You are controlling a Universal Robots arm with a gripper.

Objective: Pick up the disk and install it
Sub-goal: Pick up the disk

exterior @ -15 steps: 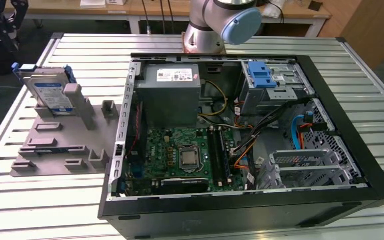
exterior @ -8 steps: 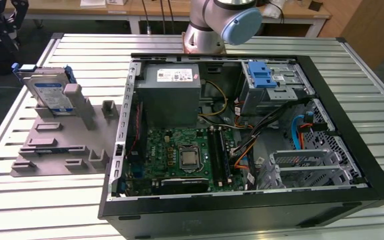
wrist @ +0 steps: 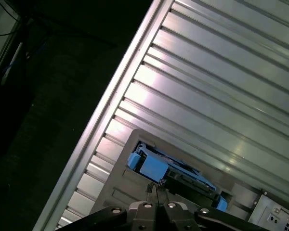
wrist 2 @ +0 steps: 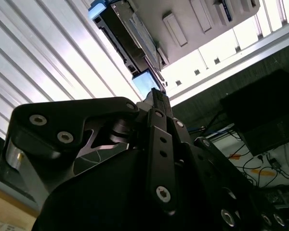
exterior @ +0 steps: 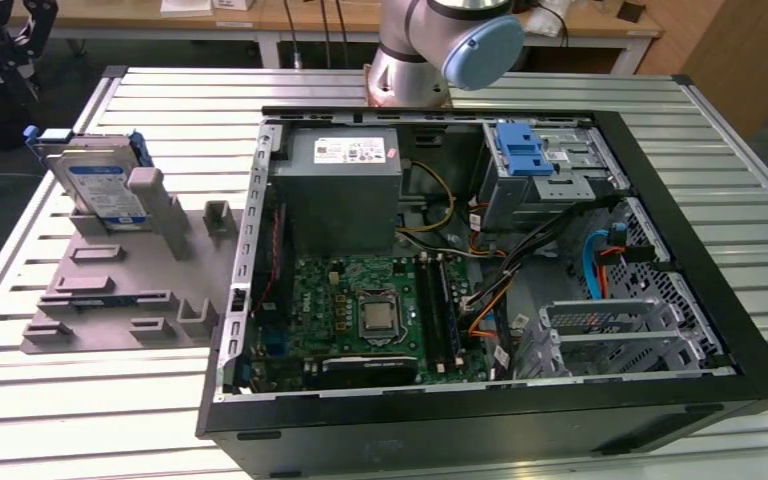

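**Disk** [exterior: 97, 185]: flat rectangular slab with a silver metal body, a white-and-blue label on its broad face and a blue plastic bracket around its edges. It is standing on end in the holder, leaning slightly back, with its long axis running upward and a blue bracket end uppermost. It is sitting apart from the case, toward the exterior view's left.

**Gripper** [wrist: 152, 192]: black metal linkage with slim fingers. The fingers are pressing together and carrying nothing. In both wrist views the fingertips are pointing at the disk's [wrist: 176, 173] blue-capped upper end, near it but not touching. The disk [wrist 2: 127, 33] is lying straight ahead of the tool and presenting its thin edge.

**Holder** [exterior: 117, 290]: matte grey moulded plate with upright posts and slots, cradling the disk's lower end.

**Table** [exterior: 91, 400]: ribbed aluminium slats with a bright sheen.

**Computer case** [exterior: 491, 425]: black shell lying open, exposing a green motherboard [exterior: 371, 310], a grey power-supply box [exterior: 344, 190] and a blue latch strip [exterior: 520, 150] by the drive cage.
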